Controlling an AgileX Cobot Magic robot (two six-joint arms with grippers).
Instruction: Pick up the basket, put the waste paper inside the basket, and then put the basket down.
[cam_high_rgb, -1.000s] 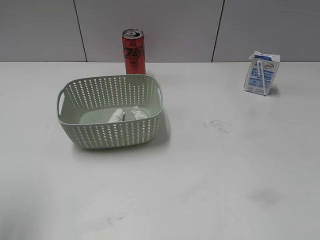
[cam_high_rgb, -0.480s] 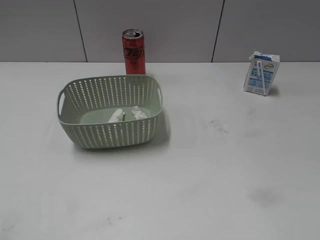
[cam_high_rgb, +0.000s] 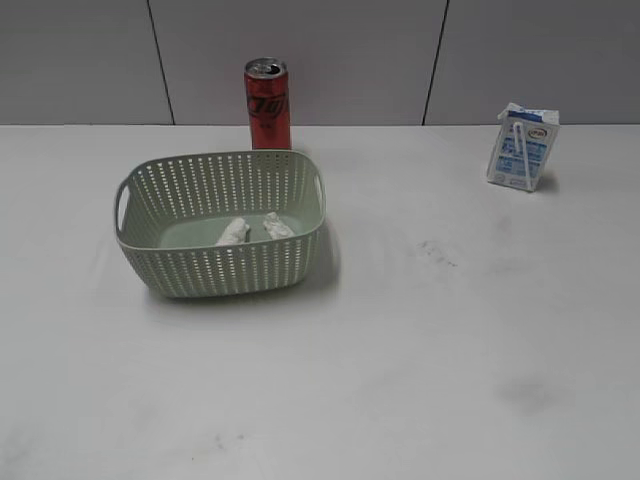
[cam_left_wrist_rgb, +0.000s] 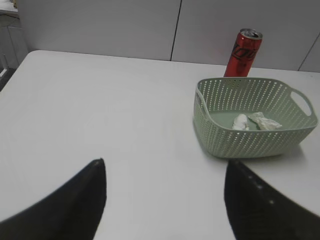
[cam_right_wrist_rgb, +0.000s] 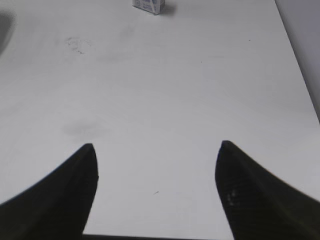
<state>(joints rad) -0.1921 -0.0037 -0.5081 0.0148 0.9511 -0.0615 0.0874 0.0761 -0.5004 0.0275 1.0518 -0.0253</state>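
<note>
basket (cam_left_wrist_rgb: 255, 117): on tabletop (cam_high_rgb: 420, 350), ahead-right of left gripper (cam_left_wrist_rgb: 165, 172) — two waste paper (cam_left_wrist_rgb: 257, 121) wads inside
left gripper: fingers apart, empty
right gripper (cam_right_wrist_rgb: 156, 155): fingers apart — empty

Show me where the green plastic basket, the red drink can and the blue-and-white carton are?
Pale green slotted plastic basket (cam_high_rgb: 215, 272), exterior view, front wall.
Tall red drink can (cam_high_rgb: 268, 108), exterior view, middle of its label.
Small blue-and-white carton (cam_high_rgb: 522, 150), exterior view, front face.

Change log: I find almost none. Basket (cam_high_rgb: 220, 222), paper wads (cam_high_rgb: 232, 232), can (cam_high_rgb: 268, 103) and carton (cam_high_rgb: 522, 146) unmoved. Only faint shadows near the table's (cam_high_rgb: 400, 380) 6 o'clock edge have faded.
</note>
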